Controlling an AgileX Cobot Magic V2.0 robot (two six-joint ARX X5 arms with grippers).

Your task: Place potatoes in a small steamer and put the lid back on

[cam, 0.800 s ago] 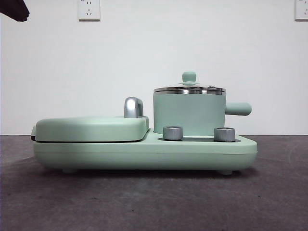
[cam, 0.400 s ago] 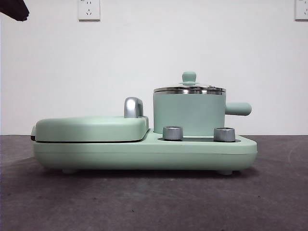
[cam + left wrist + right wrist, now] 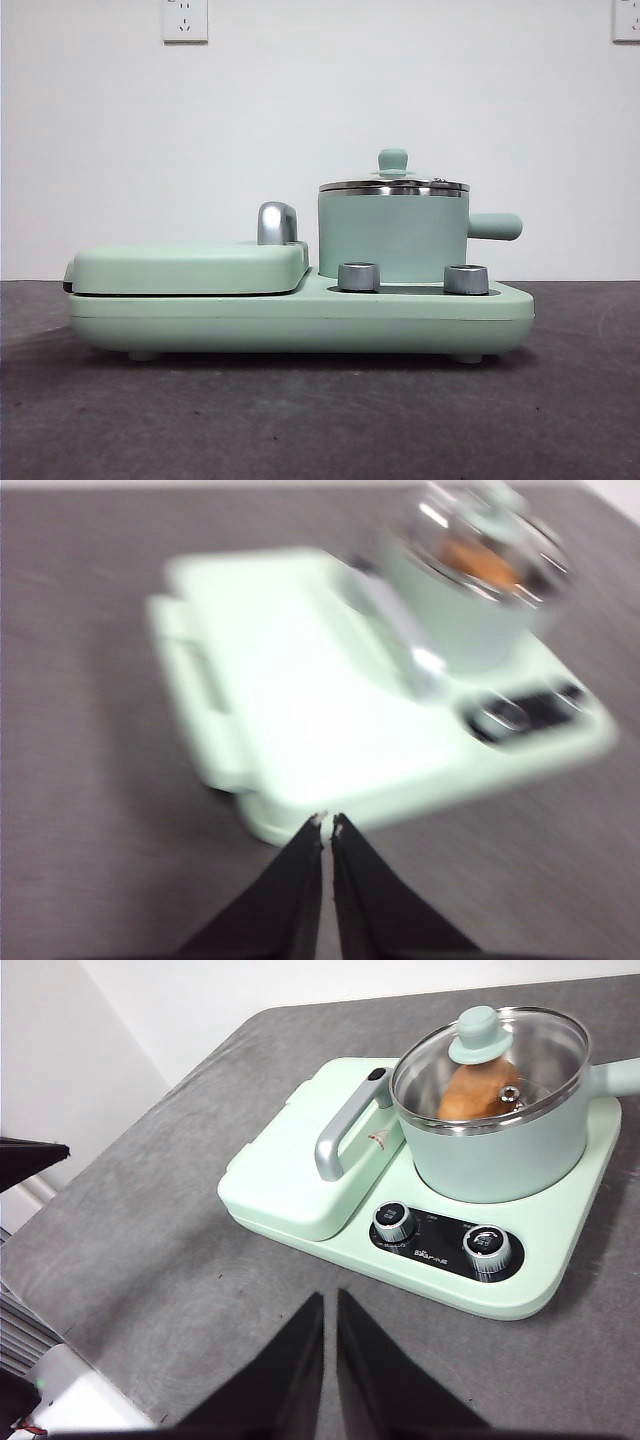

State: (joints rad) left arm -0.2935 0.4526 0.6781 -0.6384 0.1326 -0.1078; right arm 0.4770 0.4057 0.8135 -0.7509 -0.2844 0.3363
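Mint-green small steamer [image 3: 392,238] on the right half of the cooker base [image 3: 300,315], just behind two steel dials [image 3: 359,276], stubby handle pointing right. Capped by the lid [image 3: 393,184], steel rim seated level on the pot's rim, knob upright in the middle. Through the glass in the right wrist view, the tan potato [image 3: 478,1093] lying inside the pot, under the lid, leaning toward the far wall. Flat griddle cover [image 3: 190,265] closed on the left half, chrome handle [image 3: 277,222] between it and the pot.

Judged from this: both steps done, potato in and lid back on, nothing left to move.

Left gripper [image 3: 326,825] off the near left of the cooker, above the grey table [image 3: 300,420], jaws pressed together on nothing; view blurred, so fine detail lost. Right gripper [image 3: 330,1300] on the near side, well apart from the dials, jaws likewise together and empty. Neither visible from the front. Probably kept clear of the pot so as not to knock the lid.
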